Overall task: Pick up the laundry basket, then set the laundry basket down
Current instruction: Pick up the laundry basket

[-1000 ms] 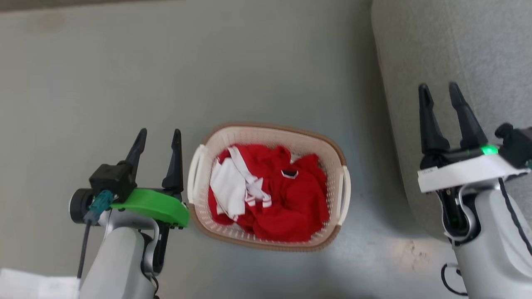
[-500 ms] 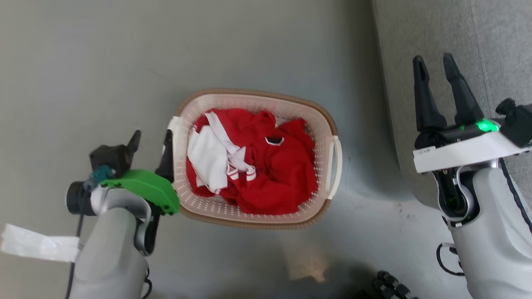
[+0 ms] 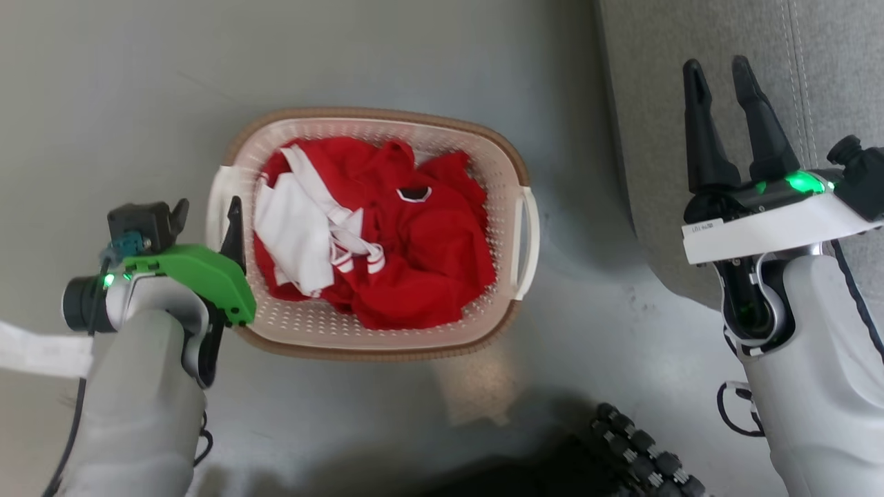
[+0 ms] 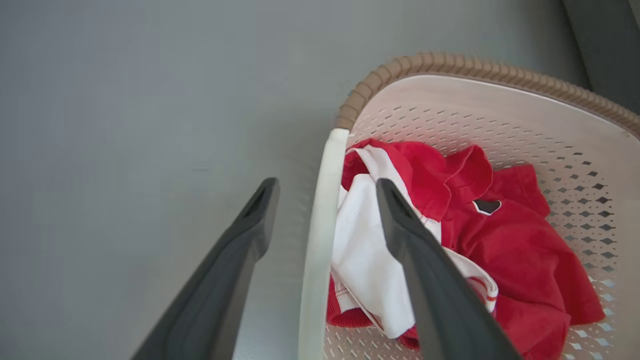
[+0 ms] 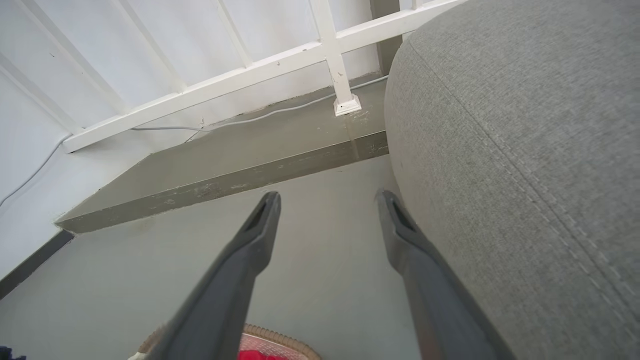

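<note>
The laundry basket [image 3: 442, 138] is sitting on the grey floor [image 3: 138, 83] and is holding red and white clothing [image 3: 428, 248]. The left gripper [image 4: 327, 184] is straddling the white handle [image 4: 320, 240] with its fingers spread, one outside and one inside, not clamping. The right gripper [image 3: 717, 65] is hovering with its fingers apart beside the grey sofa [image 3: 656, 103], well away from the basket.
</note>
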`<state>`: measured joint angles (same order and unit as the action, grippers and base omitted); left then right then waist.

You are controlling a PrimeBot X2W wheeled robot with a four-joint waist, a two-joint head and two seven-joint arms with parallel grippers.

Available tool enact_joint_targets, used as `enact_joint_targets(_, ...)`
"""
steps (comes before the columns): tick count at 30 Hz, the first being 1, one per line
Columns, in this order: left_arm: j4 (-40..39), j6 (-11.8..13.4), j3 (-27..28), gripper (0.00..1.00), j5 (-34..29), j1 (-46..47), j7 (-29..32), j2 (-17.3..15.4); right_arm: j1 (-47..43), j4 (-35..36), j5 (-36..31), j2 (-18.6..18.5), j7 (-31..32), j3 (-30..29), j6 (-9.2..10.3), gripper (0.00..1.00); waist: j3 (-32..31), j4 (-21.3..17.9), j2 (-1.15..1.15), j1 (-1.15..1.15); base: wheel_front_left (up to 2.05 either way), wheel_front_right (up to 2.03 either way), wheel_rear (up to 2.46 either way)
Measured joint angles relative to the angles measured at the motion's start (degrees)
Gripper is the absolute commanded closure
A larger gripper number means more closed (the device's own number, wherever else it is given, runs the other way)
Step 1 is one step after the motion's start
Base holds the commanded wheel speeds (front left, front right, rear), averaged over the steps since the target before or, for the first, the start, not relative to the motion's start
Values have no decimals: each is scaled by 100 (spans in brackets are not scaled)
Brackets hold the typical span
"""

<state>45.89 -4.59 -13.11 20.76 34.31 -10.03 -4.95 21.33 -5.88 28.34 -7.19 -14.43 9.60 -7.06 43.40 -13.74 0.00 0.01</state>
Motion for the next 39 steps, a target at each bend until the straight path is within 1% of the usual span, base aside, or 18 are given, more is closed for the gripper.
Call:
enact_joint_targets(12,734,-79,-144,0,-53,580,326,-21,224,-2,98,29,-1,4,0,0,535,-296,0,0,0,0,0)
enact_joint_targets(13,849,-103,-169,5,-53,616,344,-14,258,-18,98,35,-1,-9,0,0,584,-328,0,0,0,0,0)
enact_joint_targets(14,909,-103,-170,23,-53,630,344,-13,276,-21,99,35,-1,-14,0,0,599,-341,0,0,0,0,0)
enact_joint_targets(16,999,-103,-170,51,-53,666,344,-23,293,-26,99,35,-1,-22,0,0,619,-358,0,0,0,0,0)
enact_joint_targets(17,1046,-104,-170,55,-53,692,344,-25,294,-37,99,37,-1,-20,0,0,623,-361,0,0,0,0,0)
enact_joint_targets(18,1087,-118,-171,55,-53,717,344,-23,296,-44,100,40,-1,-18,0,0,625,-363,0,0,0,0,0)
enact_joint_targets(19,1114,-122,-174,82,-53,740,344,-19,302,-49,105,40,-1,-18,0,0,625,-364,0,0,0,0,0)
enact_joint_targets(20,1140,-122,-175,100,-52,763,343,-19,311,-56,111,38,-1,-19,0,0,625,-364,0,0,0,0,0)
enact_joint_targets(26,1351,-170,-167,100,-15,860,332,5,386,-88,149,43,-1,-19,0,0,602,-359,0,0,0,0,0)
enact_joint_targets(34,1608,-190,-126,100,81,881,134,90,405,-168,149,57,-1,-11,0,0,456,-323,0,-1,0,0,0)
enact_joint_targets(39,1753,-194,-8,100,337,881,18,131,405,-224,149,68,-1,-2,0,0,310,-291,0,-1,0,0,0)
